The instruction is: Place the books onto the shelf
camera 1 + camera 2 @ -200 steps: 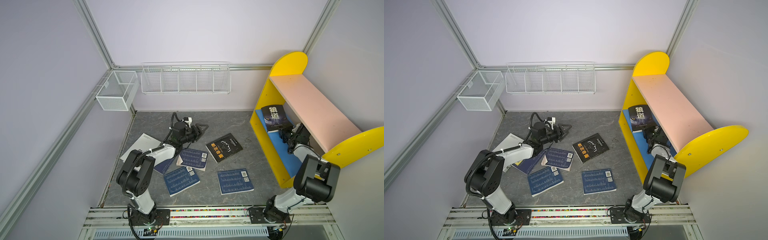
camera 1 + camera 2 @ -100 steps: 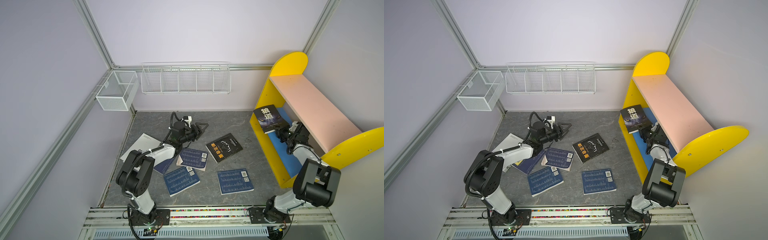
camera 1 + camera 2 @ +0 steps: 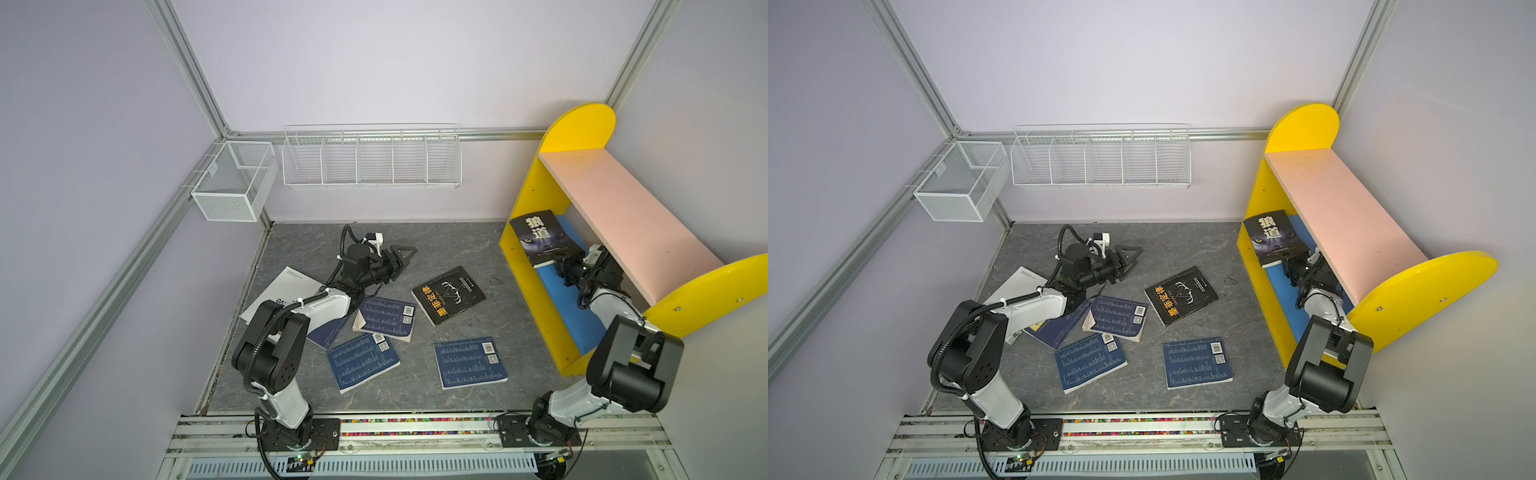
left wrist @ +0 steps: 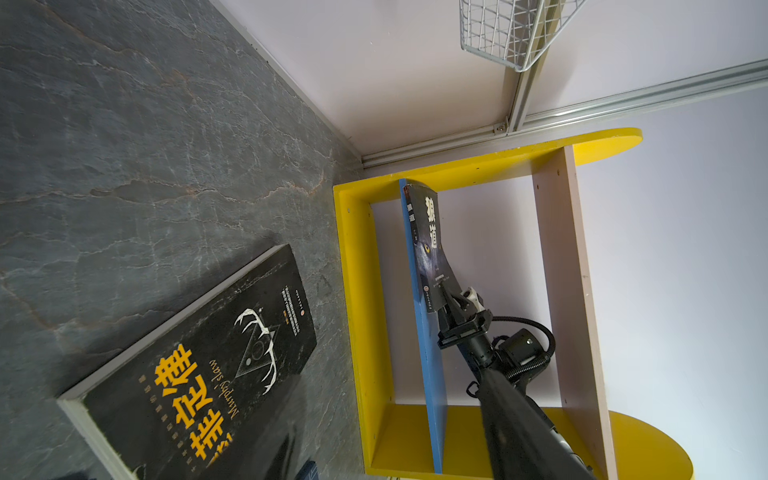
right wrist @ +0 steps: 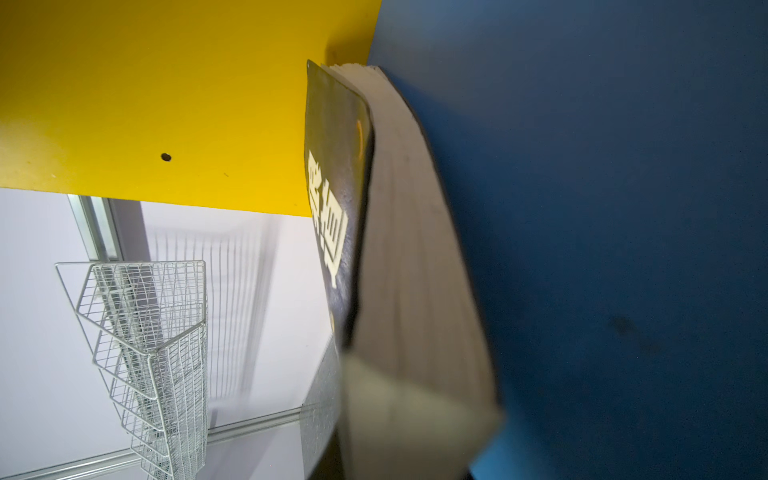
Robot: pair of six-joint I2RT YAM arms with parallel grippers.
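Right tool [image 3: 558,264] clamped on black book [image 3: 538,235] at its near edge, book bowed, far end on the blue board [image 3: 559,296] of the shelf [image 3: 623,208] by the yellow end panel [image 3: 582,124], near end raised; risk: pushing on creases it or the thin pinch slips; left tool [image 3: 402,255] apart over the surface [image 3: 415,399].

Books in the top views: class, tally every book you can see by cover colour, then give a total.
Navy-blue paperback books: 4
Black-covered books: 2
Large white book: 1
Total: 7
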